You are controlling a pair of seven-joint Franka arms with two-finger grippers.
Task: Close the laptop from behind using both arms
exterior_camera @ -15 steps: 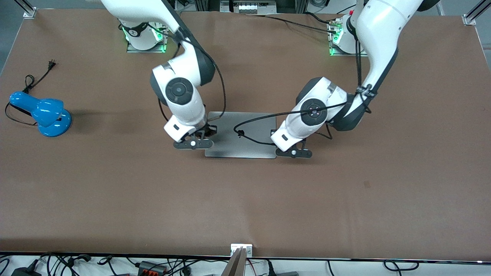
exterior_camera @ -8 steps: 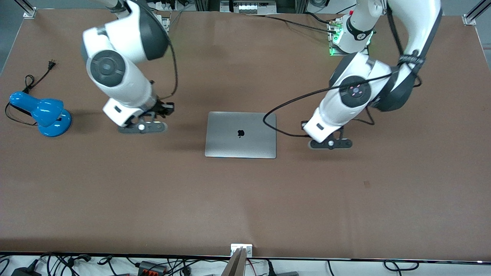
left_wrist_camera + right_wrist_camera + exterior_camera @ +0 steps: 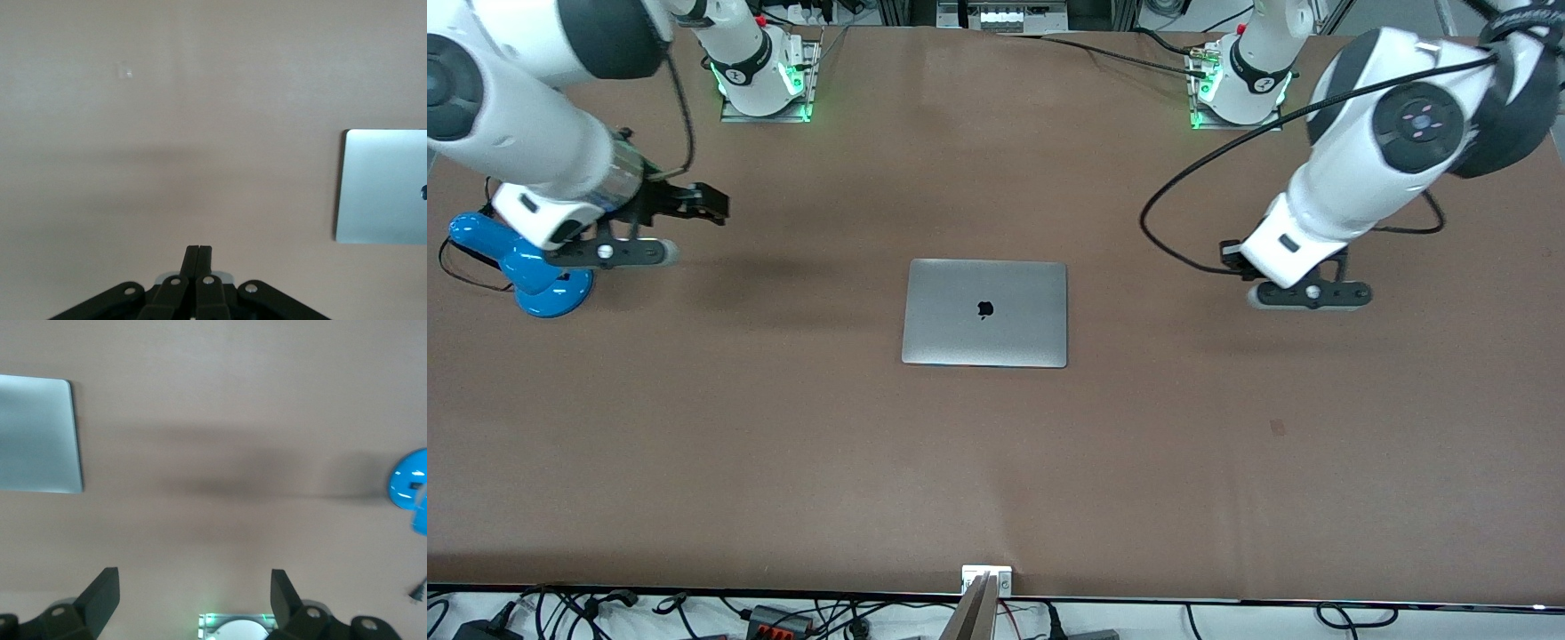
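High front view; both wrist cameras look down, sharing the laptop (image 3: 984, 313).

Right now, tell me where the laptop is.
In the front view the laptop lies shut and flat at the middle of the table, between the two raised grippers, with the blue lamp toward the right arm's end.

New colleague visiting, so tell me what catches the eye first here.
The shut laptop lies flat mid-table, logo up. The left gripper, shut, hangs over bare table toward its own end; the right gripper, open, hangs over bare table beside the blue lamp at the right arm's end.
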